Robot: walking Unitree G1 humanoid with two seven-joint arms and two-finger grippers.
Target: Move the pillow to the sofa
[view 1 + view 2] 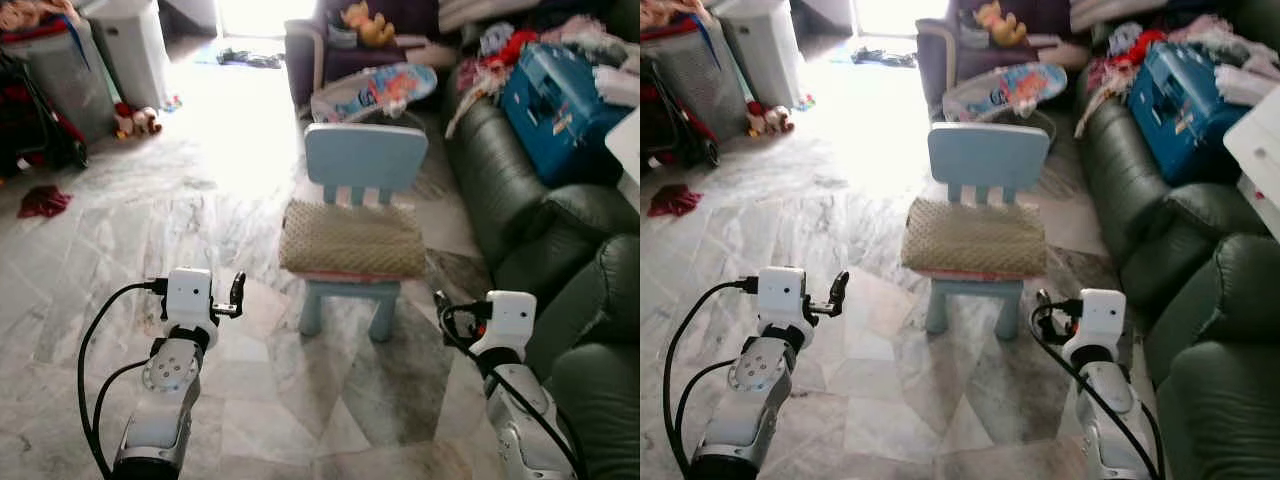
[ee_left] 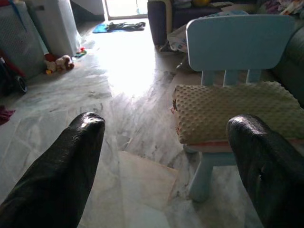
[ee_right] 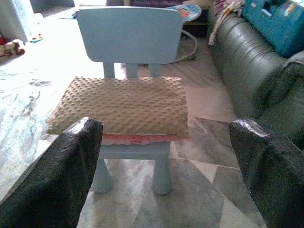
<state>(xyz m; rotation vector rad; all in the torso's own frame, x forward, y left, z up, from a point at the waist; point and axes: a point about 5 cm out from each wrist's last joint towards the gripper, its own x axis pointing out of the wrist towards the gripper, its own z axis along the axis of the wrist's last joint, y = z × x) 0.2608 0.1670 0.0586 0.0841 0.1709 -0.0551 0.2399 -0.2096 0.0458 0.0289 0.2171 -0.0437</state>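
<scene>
Pillow (image 3: 121, 105) on blue chair (image 3: 129, 35), ahead of both gaping claws: left claw (image 2: 166, 156), right claw (image 3: 166, 156).

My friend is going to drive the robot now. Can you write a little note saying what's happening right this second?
Left tool: open, holding nothing, raised in front of the small light-blue plastic chair.
Right tool: open, holding nothing, pointed at the same chair.
Pillow: the beige bumpy-textured pillow lies flat on the chair's seat, untouched.
Sofa: the dark green leather sofa stands on the robot's right, its far end piled with clothes and a blue plastic case.
Done: the robot faces the chair.
Left: grasp the pillow, lift it, carry it right and put it on the sofa.
</scene>
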